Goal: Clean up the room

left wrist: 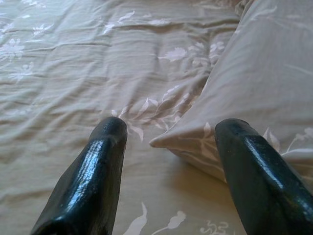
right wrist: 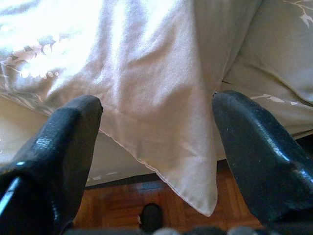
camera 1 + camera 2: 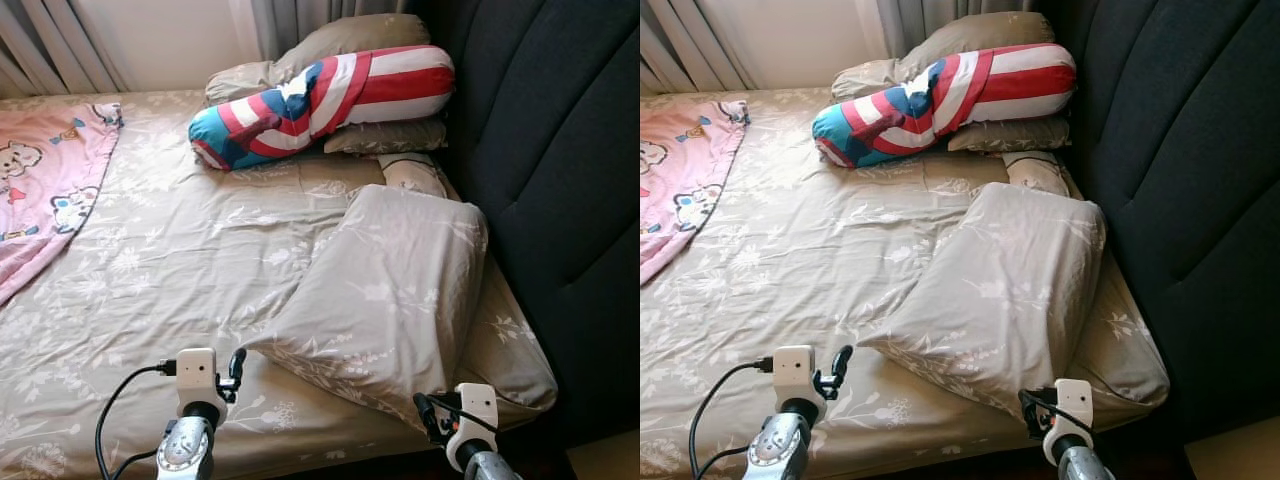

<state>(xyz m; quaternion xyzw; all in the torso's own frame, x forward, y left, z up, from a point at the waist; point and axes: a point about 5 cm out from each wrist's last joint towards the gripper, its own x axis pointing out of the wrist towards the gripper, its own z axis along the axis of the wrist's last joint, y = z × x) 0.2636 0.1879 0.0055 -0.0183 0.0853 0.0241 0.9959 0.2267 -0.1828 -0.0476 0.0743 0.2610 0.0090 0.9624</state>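
A large beige floral-print pillow (image 3: 390,290) lies askew on the beige floral bedsheet (image 3: 170,260), beside the dark padded headboard (image 3: 560,180). The left gripper (image 1: 166,134), jaws wide and holding nothing, hovers at the pillow's near-left corner. The right gripper (image 2: 156,110), jaws wide and empty, sits at the pillow's near corner overhanging the wooden floor (image 2: 122,200). A red, white and blue striped bolster (image 3: 320,100) lies beyond the pillow.

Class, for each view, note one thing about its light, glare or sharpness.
Eye views: sharp, soft daylight on the bed. Left wrist view: glossy highlights on the open left gripper; pillow corner crisp. Right wrist view: pillow washed out at one corner; open right gripper sharp.
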